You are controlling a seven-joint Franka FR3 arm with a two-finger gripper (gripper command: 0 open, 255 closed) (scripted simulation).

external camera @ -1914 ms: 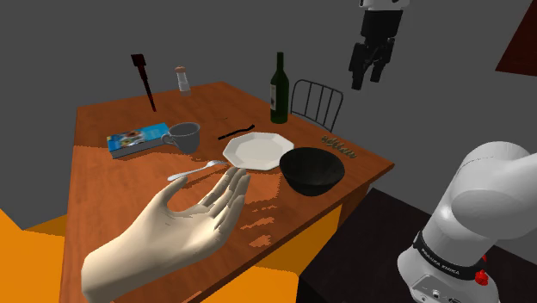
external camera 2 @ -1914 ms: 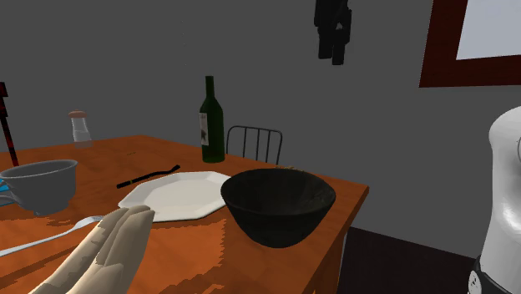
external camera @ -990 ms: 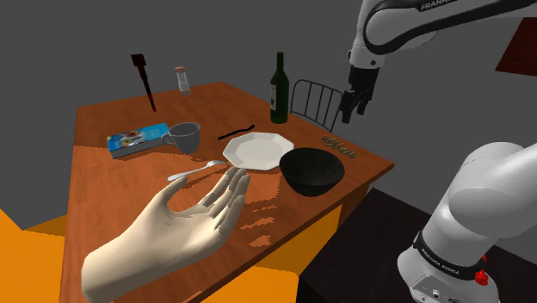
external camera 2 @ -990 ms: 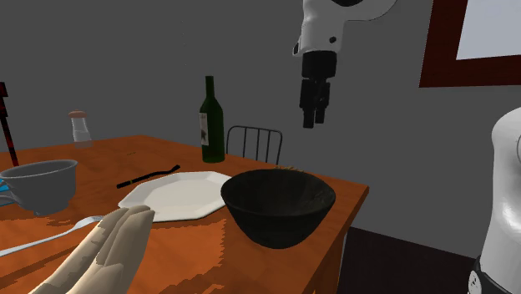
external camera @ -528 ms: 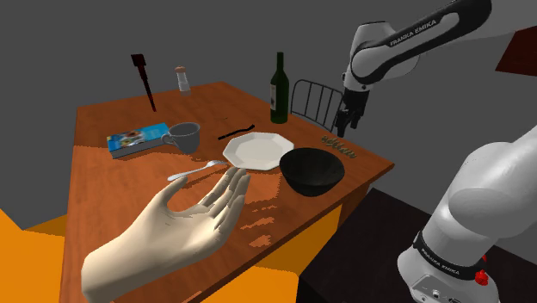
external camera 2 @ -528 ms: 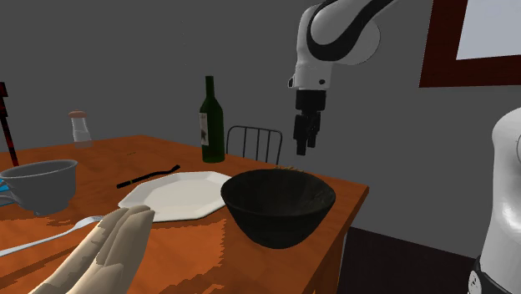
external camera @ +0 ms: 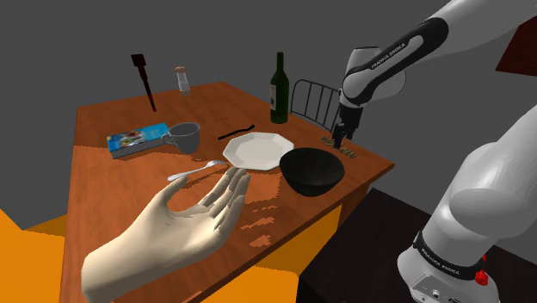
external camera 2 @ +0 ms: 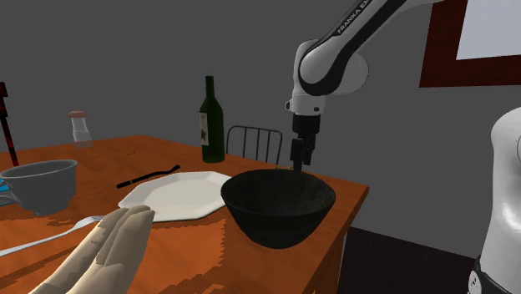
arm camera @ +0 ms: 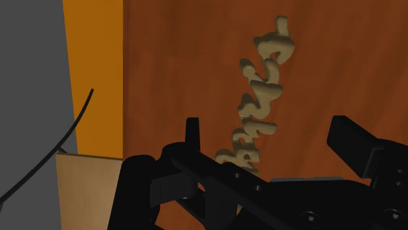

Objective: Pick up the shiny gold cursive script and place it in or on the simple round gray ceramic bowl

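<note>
**Shoulder view:** The white arm reaches over the far corner of the wooden table [external camera: 112, 181]. Its black gripper [external camera: 342, 138] points straight down, its tip just above the dull-gold cursive script [external camera: 350, 151]. The script lies flat on the wood near the table's edge, just beyond the dark round bowl [external camera: 311, 170]. A white plate [external camera: 258, 151] sits just beside the bowl on this view's left, and a green bottle [external camera: 279, 89] stands behind the plate. A large pale model hand [external camera: 172, 232] (palm up, fingers toward the plate) lies at the near end of the table.

**Second exterior view:** The gripper [external camera 2: 298, 157] hangs upright behind the bowl [external camera 2: 280, 205], and the bowl's far rim hides its tip. The bottle [external camera 2: 212, 121] and plate [external camera 2: 175, 196] are on this view's left.

**Wrist view:** The 2 fingers [arm camera: 191, 131] stand well apart, so the gripper [arm camera: 268, 129] is released and holds nothing. The near end of the script [arm camera: 261, 98] lies between them on the wood. It touches neither finger, and the rest of the lettering runs away from the gripper.
</note>
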